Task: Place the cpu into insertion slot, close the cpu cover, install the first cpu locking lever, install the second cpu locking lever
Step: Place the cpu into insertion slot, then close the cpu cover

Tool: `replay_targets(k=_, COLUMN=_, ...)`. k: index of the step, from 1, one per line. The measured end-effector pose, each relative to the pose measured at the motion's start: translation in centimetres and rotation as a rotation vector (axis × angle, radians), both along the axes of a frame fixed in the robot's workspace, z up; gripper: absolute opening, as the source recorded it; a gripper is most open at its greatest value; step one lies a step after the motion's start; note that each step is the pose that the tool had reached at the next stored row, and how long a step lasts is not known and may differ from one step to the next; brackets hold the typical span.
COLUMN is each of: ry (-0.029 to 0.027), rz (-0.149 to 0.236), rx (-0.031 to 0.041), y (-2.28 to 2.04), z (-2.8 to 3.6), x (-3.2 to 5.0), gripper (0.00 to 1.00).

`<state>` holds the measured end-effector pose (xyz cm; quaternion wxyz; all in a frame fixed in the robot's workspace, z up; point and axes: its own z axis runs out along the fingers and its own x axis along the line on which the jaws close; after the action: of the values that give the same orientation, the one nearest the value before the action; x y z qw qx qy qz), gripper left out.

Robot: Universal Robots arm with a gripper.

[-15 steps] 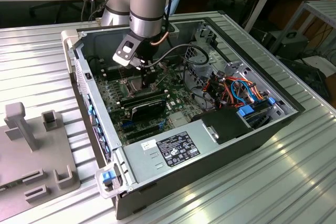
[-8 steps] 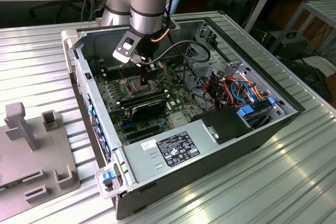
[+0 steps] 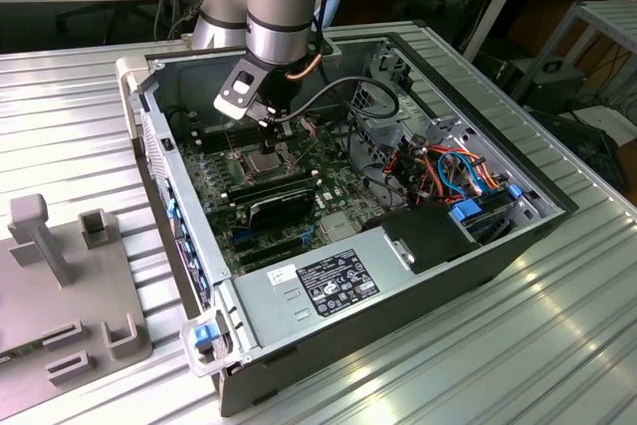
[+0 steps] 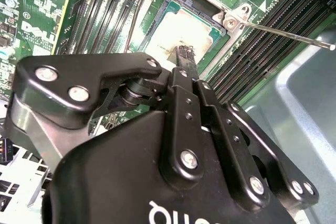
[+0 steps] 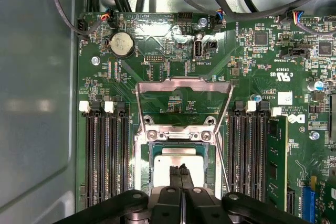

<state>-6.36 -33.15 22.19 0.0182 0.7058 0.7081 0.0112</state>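
Jaws: the gripper (image 5: 179,170) has its two fingers pressed together with nothing between them, tips at the middle of the chip's top (touching or just above, I cannot tell).
Cpu: the cpu (image 5: 165,161) lies flat inside the insertion slot (image 5: 152,167), its grey top bare.
Cover: the cpu cover (image 5: 184,81) is swung open, lying back toward the motherboard (image 5: 157,51) edge that carries the coin cell (image 5: 122,44).
Lever: a thin locking lever (image 4: 283,35) stands unhooked just beside the slot, slanting over the memory slots (image 5: 105,156).
Setting: the slot sits mid-board between two banks of memory slots, inside the open computer case (image 3: 468,271).
Risk: a push off centre would likely tip the chip and bend the socket contacts. The raised lever looks near enough to catch a finger on any sideways move.
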Motion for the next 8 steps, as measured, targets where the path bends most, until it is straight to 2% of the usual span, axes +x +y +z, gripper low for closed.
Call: replay_targets(k=8, ry=0.0013, rz=0.000, rx=0.0000, y=0.00, z=0.00, x=0.00, gripper=0.11)
